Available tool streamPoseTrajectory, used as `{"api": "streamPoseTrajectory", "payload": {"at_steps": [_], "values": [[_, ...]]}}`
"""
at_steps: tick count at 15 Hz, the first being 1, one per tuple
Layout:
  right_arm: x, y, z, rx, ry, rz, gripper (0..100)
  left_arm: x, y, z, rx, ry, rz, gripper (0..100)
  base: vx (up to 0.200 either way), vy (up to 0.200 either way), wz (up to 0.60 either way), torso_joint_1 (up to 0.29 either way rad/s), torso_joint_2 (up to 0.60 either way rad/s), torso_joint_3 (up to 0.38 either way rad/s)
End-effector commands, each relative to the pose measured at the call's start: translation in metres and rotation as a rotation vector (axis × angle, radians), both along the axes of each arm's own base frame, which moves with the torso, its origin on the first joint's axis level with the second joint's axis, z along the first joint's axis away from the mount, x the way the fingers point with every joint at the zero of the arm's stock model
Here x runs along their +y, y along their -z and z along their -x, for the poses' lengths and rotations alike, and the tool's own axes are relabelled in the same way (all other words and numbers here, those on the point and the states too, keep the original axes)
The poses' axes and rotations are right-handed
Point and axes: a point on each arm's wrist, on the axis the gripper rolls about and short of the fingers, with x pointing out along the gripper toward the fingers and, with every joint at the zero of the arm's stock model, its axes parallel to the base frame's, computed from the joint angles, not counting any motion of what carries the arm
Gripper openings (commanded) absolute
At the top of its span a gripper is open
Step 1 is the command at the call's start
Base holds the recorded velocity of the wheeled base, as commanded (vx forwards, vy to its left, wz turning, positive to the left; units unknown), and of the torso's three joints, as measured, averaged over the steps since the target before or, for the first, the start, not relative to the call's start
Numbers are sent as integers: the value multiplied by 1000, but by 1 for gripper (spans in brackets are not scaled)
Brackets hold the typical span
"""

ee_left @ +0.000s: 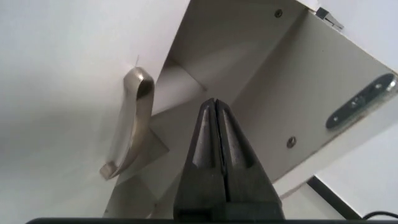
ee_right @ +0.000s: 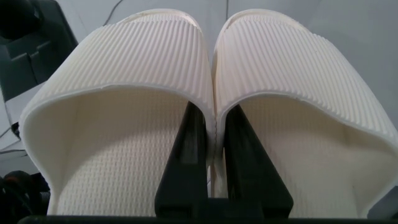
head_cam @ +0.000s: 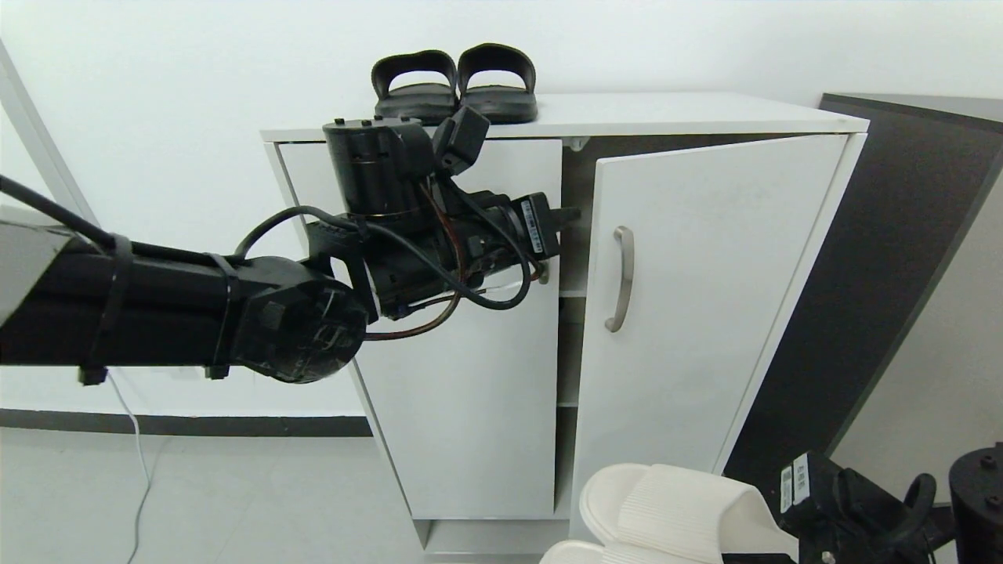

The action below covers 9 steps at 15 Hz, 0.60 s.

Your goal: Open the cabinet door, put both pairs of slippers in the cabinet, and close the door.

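Observation:
A white two-door cabinet [head_cam: 470, 407] stands against the wall, with a pair of black slippers [head_cam: 454, 82] on its top. The right door [head_cam: 705, 313] stands ajar, leaving a dark gap between the doors. My left gripper [head_cam: 570, 213] is shut and empty, its tips poked into that gap beside the left door's metal handle [ee_left: 127, 124]. In the left wrist view the shut fingertips [ee_left: 216, 109] point into the cabinet's inside. Low at the front right, my right gripper [ee_right: 214, 118] is shut on the adjoining straps of the white ribbed slippers [head_cam: 666, 505], holding both side by side.
The right door's handle [head_cam: 623, 278] faces me. A dark panel [head_cam: 901, 274] stands to the right of the cabinet. A white cable [head_cam: 141, 470] trails on the grey floor at the left. A hinge plate [ee_left: 364, 99] is screwed inside the cabinet.

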Motion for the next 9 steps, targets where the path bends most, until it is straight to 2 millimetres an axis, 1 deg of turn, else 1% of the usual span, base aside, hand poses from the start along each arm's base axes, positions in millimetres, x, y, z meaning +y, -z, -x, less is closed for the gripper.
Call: {"api": "streamPoseTrajectory", "payload": {"at_steps": [1, 2, 4, 6, 7, 9], "values": [[2, 2, 2, 6, -18, 8, 0, -6, 6, -5, 9, 5, -5, 0, 0, 0, 0, 0, 0, 0], [3, 3, 4, 10, -28, 9, 0, -10, 7, -6, 11, 12, -6, 0, 0, 0, 0, 0, 0, 0], [3, 5, 9, 15, -49, 14, 0, -18, 13, -10, 18, 18, -12, 0, -200, 0, 0, 2, 0, 0], [4, 7, 14, 18, -76, 19, 0, -24, 14, -6, 17, 35, -11, 0, -200, 0, 0, 7, -2, -5], [3, 8, 15, 22, -81, 22, 0, -29, 14, 1, 18, 54, -12, 0, -200, 0, 0, -7, 7, 7], [2, 10, 18, 25, -90, 27, 0, -35, 15, 29, 23, 94, -18, 0, -200, 0, 0, -5, 5, 2]]}}
